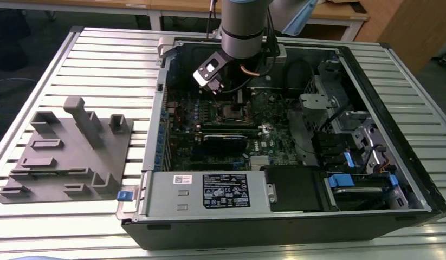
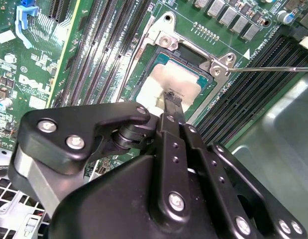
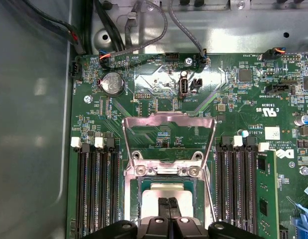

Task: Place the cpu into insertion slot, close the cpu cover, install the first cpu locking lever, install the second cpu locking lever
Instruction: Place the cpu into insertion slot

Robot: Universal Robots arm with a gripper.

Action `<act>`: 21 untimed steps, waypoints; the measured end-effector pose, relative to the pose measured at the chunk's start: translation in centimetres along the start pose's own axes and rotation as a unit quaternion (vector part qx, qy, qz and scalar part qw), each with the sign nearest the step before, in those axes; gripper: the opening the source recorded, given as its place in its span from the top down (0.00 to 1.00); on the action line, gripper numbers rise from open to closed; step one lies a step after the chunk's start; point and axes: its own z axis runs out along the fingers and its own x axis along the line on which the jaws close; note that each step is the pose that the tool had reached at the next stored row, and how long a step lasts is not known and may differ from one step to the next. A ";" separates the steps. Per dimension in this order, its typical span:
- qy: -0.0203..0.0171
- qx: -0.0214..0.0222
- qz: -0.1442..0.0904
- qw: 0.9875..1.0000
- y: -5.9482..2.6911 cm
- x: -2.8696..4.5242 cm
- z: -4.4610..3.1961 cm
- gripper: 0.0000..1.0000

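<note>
The cpu (image 3: pixel 168 190) lies flat in the insertion slot (image 3: pixel 135 196) of the green motherboard, its pale silver top (image 2: pixel 166 79) facing up. My gripper (image 3: pixel 168 200) is shut, with nothing between the fingers, and its tips (image 2: pixel 172 99) rest on or just over the middle of the chip. The cpu cover (image 3: pixel 139 121) stands swung open beyond the socket, and the board shows through its window. One thin locking lever (image 2: pixel 273 68) sticks out unlatched beside the socket. In the exterior view my gripper (image 1: pixel 221 91) hangs inside the open computer case over the slot (image 1: pixel 230 111).
Long black memory slots (image 3: pixel 96 189) flank the socket on both sides. Case walls (image 3: pixel 34 124), cables (image 3: pixel 139 35) and drive bays (image 1: pixel 338 124) surround the board. A grey fixture block (image 1: pixel 71 151) lies on the slatted table at the exterior view's left.
</note>
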 end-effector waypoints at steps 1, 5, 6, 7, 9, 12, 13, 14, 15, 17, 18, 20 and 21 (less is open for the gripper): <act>0.000 0.000 0.000 1.000 0.00 0.00 0.00 0.89; 0.000 0.002 0.000 1.000 0.00 0.01 0.00 0.89; 0.000 0.003 0.000 1.000 0.00 0.01 0.00 0.89; 0.000 0.004 0.000 1.000 0.00 0.01 0.00 0.89; 0.000 0.004 0.000 1.000 -0.01 0.01 0.01 0.89; 0.000 0.004 0.000 1.000 0.00 0.01 0.02 0.89; 0.000 0.004 -0.001 1.000 0.00 0.01 0.03 0.89; 0.000 0.004 -0.004 1.000 -0.01 0.01 0.06 0.89; 0.000 0.004 -0.009 1.000 -0.01 0.01 0.07 0.89; 0.001 0.004 -0.012 1.000 -0.02 0.01 0.09 0.89; 0.001 0.004 -0.013 1.000 -0.04 0.01 0.14 0.89; 0.001 0.004 -0.013 1.000 -0.08 0.01 0.28 0.89; 0.001 0.004 -0.013 1.000 -0.09 0.00 0.34 0.89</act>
